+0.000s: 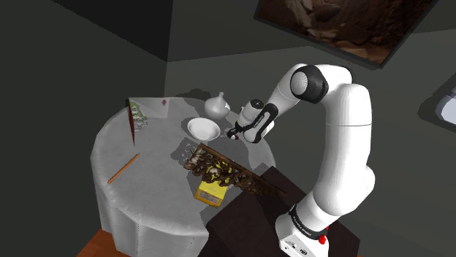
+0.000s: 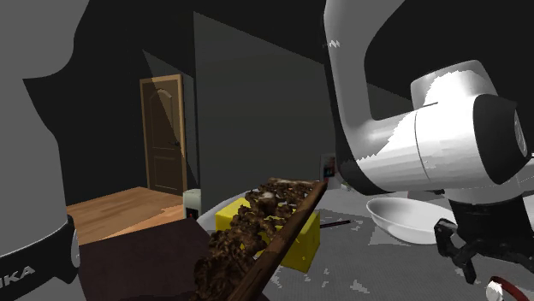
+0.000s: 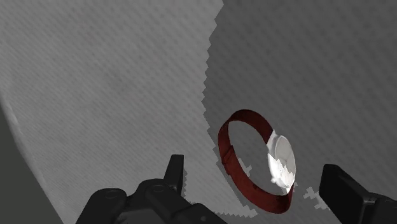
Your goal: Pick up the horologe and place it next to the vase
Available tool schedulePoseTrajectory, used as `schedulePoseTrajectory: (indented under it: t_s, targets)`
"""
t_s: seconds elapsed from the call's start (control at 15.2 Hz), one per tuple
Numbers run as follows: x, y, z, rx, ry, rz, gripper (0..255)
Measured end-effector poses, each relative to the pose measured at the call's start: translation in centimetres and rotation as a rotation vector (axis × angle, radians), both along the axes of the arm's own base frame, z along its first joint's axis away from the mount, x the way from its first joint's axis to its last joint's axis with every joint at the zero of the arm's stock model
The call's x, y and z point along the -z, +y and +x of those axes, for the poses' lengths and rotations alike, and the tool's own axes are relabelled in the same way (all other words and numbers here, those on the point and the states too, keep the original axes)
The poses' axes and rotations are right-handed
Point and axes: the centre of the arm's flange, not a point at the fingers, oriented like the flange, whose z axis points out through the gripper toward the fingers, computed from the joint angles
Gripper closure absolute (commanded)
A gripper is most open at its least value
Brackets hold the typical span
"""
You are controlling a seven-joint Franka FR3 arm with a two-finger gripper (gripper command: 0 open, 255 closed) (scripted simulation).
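The horologe is a wristwatch (image 3: 270, 167) with a dark red band and a white face, lying on the grey round table (image 1: 146, 182). My black gripper (image 3: 254, 168) hovers just above it, open, its fingers (image 3: 174, 170) standing on either side of the band without touching it. In the second exterior view the gripper (image 2: 458, 253) hangs over a red arc of the watch (image 2: 507, 291) at the lower right corner. From the shoulder view, the gripper (image 1: 234, 133) is at the table's far right edge, beside a white bowl (image 1: 203, 129). The white vase (image 1: 217, 106) stands just behind the bowl.
A long carved brown ornament (image 1: 226, 169) and a yellow box (image 1: 210, 193) lie near the stand. An orange pencil (image 1: 123, 168) and an upright card (image 1: 134, 118) sit toward the shoulder view's left. A wooden door (image 2: 164, 134) stands far off.
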Motion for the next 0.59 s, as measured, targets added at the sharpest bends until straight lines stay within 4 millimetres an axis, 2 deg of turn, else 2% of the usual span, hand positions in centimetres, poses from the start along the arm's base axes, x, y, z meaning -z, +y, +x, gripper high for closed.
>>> schedulePoseTrajectory:
  t_s: [0.26,0.59]
  targets:
    - [-3.7,1.1,-1.2,0.000,0.000,0.000,0]
    - [-4.6,1.3,-1.4,0.000,0.000,0.000,0]
